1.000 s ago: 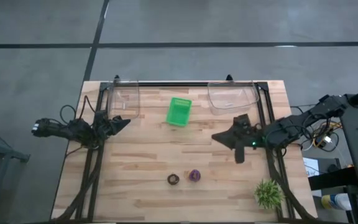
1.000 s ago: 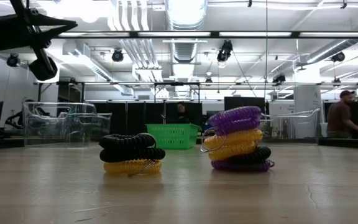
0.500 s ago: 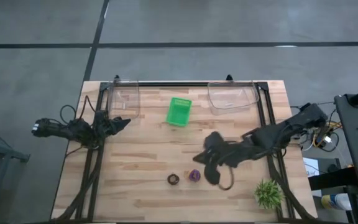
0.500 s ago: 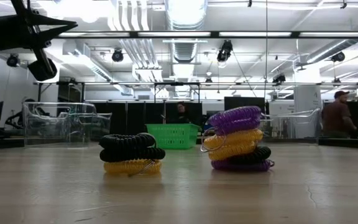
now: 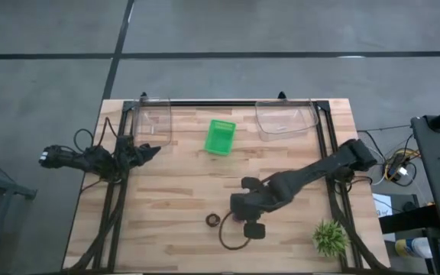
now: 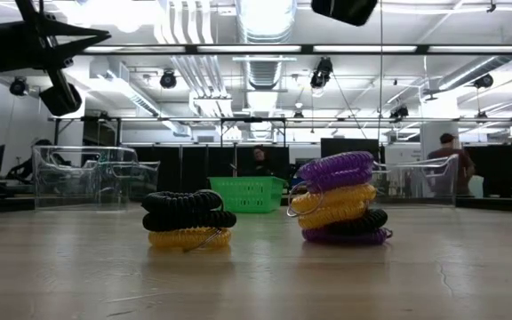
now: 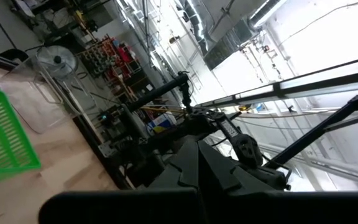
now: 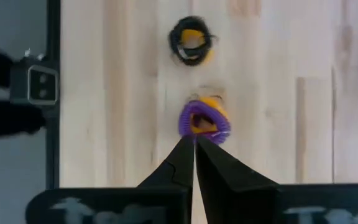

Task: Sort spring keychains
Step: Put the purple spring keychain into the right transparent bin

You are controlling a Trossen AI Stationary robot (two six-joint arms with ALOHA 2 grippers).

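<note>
Two small piles of spring keychains rest on the wooden table near its near edge. One is black coils over a yellow one (image 6: 188, 220) (image 8: 191, 40) (image 5: 213, 220). The other stacks purple, yellow and black coils (image 6: 338, 197) (image 8: 204, 119); in the high view my arm mostly hides it. My right gripper (image 8: 194, 140) (image 5: 239, 208) is shut and points down, hanging high above the purple pile and touching nothing. My left gripper (image 5: 150, 149) waits, shut, at the table's left side.
A green basket (image 5: 220, 137) (image 6: 252, 193) stands at the far middle, between two clear bins (image 5: 153, 122) (image 5: 285, 118). A spiky green plant (image 5: 330, 237) sits at the near right corner. Black frame rails run along both sides. People stand in the room beyond.
My right arm has swung from the table's right side toward its near middle, tipping to point down over the purple pile. Its fingers have stayed shut. The keychain piles have not moved.
</note>
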